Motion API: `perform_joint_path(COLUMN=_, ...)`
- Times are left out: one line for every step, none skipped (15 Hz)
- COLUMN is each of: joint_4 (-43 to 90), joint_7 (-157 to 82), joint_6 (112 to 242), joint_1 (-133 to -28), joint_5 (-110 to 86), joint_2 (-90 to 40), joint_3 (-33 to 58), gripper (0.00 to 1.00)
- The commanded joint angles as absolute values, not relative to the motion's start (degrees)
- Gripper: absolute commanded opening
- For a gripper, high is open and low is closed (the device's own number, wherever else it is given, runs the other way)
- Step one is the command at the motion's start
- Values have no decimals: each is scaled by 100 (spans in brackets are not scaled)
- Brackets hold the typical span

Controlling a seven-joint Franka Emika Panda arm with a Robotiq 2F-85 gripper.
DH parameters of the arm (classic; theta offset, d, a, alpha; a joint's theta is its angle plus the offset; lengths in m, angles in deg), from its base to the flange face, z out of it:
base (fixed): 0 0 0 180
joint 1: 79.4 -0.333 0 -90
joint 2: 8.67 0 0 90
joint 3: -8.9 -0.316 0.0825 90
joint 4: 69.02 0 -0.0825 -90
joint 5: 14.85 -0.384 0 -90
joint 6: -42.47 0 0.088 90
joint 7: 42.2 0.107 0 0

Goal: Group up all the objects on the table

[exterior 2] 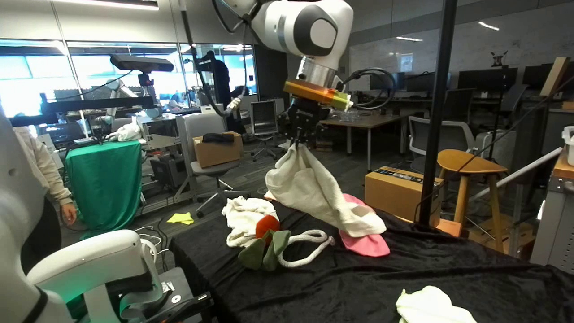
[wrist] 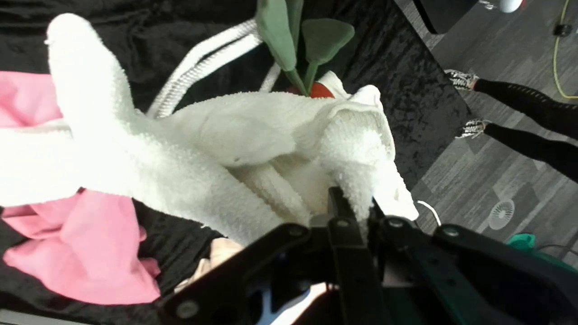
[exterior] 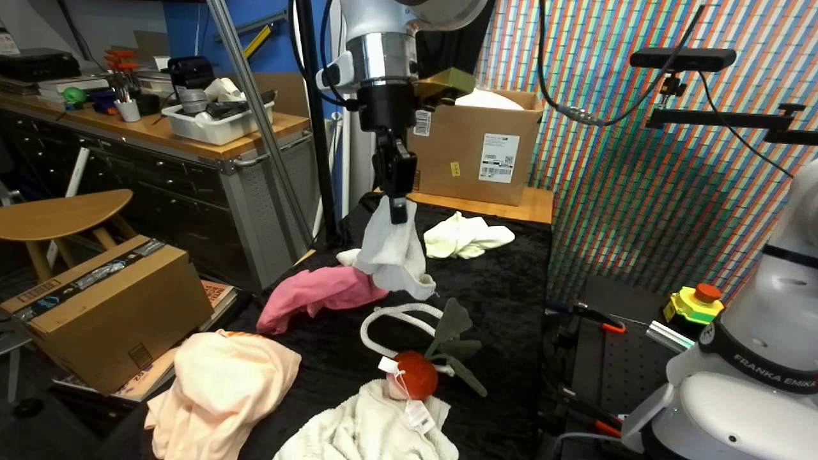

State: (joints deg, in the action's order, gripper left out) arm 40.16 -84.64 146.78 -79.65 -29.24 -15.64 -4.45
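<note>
My gripper is shut on a white towel, which hangs from the fingertips above the table; the wrist view also shows the towel. In an exterior view the towel's lower end overlaps the pink cloth; I cannot tell whether they touch. A red toy with green leaves and a white rope lies against another white towel. A peach cloth lies beside that towel. A pale cream cloth lies apart, toward the cardboard box end.
The black-covered table carries the cloths and toy. A large cardboard box stands at one end. Another box stands beside the table. A black post rises at the table's edge. A person stands nearby.
</note>
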Motion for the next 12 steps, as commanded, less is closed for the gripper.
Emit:
perform_joint_path(joint_4=5247, joint_7=-8250, joint_6=15345, joint_1=-8444, joint_5=-3429, joint_2=-369, joint_3=-454, gripper=7)
perform_joint_path(joint_4=5374, joint_7=-8187, joint_6=15430, joint_1=-8590, joint_5=-3519, joint_2=-206, joint_3=-469, gripper=8)
perform_joint_path(joint_4=5444, joint_7=-8105, joint_6=15400, joint_1=-8716, joint_5=-3596, joint_2=-6, joint_3=-460, gripper=7)
perform_joint_path(joint_4=5496, joint_7=-8042, joint_6=15448, joint_1=-8845, joint_5=-3642, joint_2=87, joint_3=-460, gripper=8)
perform_joint_path(joint_4=5496, joint_7=-7973, joint_6=15370, joint_1=-8955, joint_5=-3682, joint_2=233, joint_3=-438, gripper=8)
perform_joint_path(joint_4=5487, joint_7=-7921, joint_6=15397, joint_1=-9058, joint_5=-3666, joint_2=266, joint_3=-432, gripper=8)
perform_joint_path(joint_4=5505, joint_7=-7885, joint_6=15423, joint_1=-9138, joint_5=-3658, joint_2=336, joint_3=-419, gripper=8)
perform_joint_path(joint_4=5494, joint_7=-7803, joint_6=15512, joint_1=-9204, joint_5=-3599, joint_2=329, joint_3=-428, gripper=8)
perform_joint_path(joint_4=5497, joint_7=-7705, joint_6=15670, joint_1=-9251, joint_5=-3553, joint_2=285, joint_3=-441, gripper=7)
perform_joint_path(joint_4=5502, joint_7=-7594, joint_6=15873, joint_1=-9279, joint_5=-3446, joint_2=184, joint_3=-462, gripper=7)
perform_joint_path(joint_4=5492, joint_7=-7504, joint_6=15984, joint_1=-9304, joint_5=-3382, joint_2=93, joint_3=-466, gripper=7)
perform_joint_path(joint_4=5493, joint_7=-7417, joint_6=16060, joint_1=-9320, joint_5=-3300, joint_2=-14, joint_3=-467, gripper=6)
